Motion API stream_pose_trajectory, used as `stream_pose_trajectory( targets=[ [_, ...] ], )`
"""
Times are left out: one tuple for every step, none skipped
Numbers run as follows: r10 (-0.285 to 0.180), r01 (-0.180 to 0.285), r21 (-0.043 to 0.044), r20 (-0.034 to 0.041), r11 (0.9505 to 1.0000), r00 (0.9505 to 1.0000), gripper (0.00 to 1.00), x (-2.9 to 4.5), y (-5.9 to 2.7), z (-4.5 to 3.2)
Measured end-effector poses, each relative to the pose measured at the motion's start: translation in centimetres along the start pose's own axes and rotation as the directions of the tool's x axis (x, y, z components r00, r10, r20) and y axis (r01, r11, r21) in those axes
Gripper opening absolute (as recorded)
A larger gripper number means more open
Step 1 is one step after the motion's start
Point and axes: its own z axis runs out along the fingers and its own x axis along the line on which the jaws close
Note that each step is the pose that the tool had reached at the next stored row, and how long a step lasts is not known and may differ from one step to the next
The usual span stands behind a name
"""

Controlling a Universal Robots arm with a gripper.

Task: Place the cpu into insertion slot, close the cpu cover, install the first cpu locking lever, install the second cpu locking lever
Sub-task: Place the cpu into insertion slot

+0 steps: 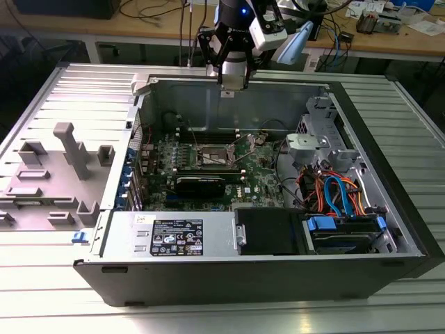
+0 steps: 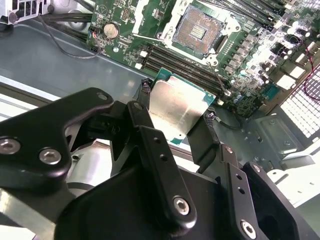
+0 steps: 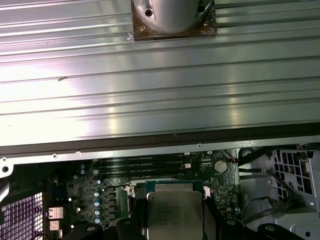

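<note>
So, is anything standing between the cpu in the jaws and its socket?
Nothing visible does. The cpu is gripped in the jaws, and the socket lies uncovered in the second wrist view.

The small square metal cpu (image 2: 175, 107) above the flat dark green motherboard (image 1: 257, 174) is silvery-grey with a green rim, and the cables (image 1: 334, 193) at the exterior view's right of that motherboard are orange and blue.

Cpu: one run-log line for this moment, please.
black gripper: shut on flat silvery-grey square cpu | held over open grey computer case | square socket: empty
</note>
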Motion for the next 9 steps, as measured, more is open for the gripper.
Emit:
stream_pose_trajectory(
  targets=[
    [0.0, 0.0, 0.0, 0.0, 1.0, 1.0, 0.55, 0.0, 0.0, 0.0],
    [0.001, -0.001, 0.0, 0.0, 1.0, 1.0, 0.55, 0.0, 0.0, 0.0],
    [0.004, -0.004, 0.0, 0.0004, 1.0, 1.0, 0.55, 0.0, 0.0, 0.0],
    [0.016, -0.016, -0.0002, 0.0014, 0.9999, 0.9999, 0.55, 0.0, 0.0, 0.01],
    [0.031, -0.031, -0.0004, 0.0028, 0.9995, 0.9995, 0.55, 0.0, 0.0, 0.02],
    [0.05, -0.05, -0.0009, 0.0044, 0.9987, 0.9987, 0.55, 0.0, -0.01, 0.04],
    [0.062, -0.062, -0.0012, 0.0054, 0.9981, 0.9981, 0.55, 0.0, -0.01, 0.06],
    [0.07, -0.07, -0.0014, 0.0062, 0.9975, 0.9975, 0.55, 0.0, -0.01, 0.07],
    [0.081, -0.081, -0.0017, 0.0072, 0.9967, 0.9967, 0.55, 0.0, -0.01, 0.09]
  ],
)
